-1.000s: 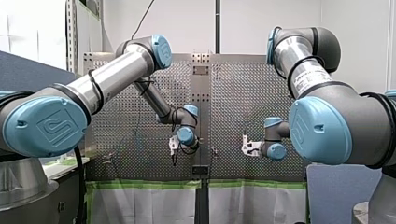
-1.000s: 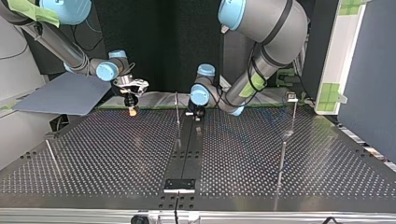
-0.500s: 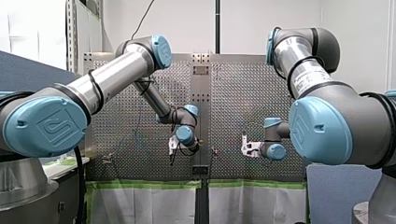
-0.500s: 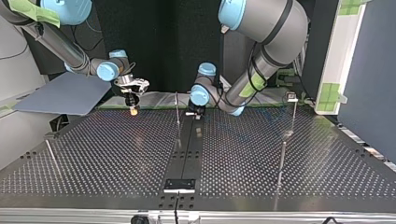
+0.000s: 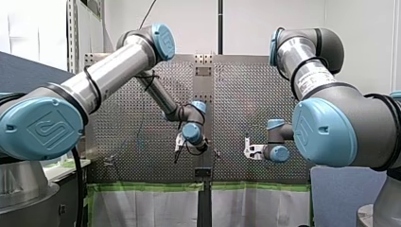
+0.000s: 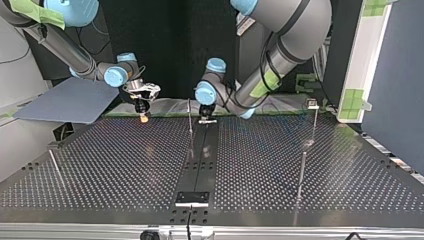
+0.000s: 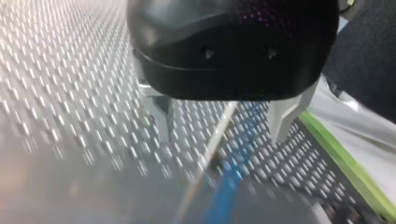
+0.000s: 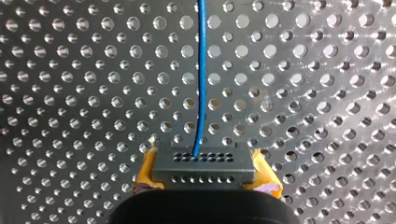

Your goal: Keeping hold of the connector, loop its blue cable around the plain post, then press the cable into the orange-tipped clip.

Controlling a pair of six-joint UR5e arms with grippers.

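Yellow-padded right pincer (image 8: 204, 162) clamps connector (image 8: 203, 171), anchoring blue cable (image 8: 201, 70); my left pincer (image 7: 223, 120), open, straddles cable to steer it

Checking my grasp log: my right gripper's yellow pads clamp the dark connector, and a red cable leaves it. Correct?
Not quite. The right wrist view shows the cable is blue, not red. My right gripper does clamp the dark connector with its yellow pads.

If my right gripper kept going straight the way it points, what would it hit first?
The perforated panel. The right gripper, jaws shut on the connector, points at it, so the connector would likely touch first. Only its cable lies in between. The gap is hard to judge.
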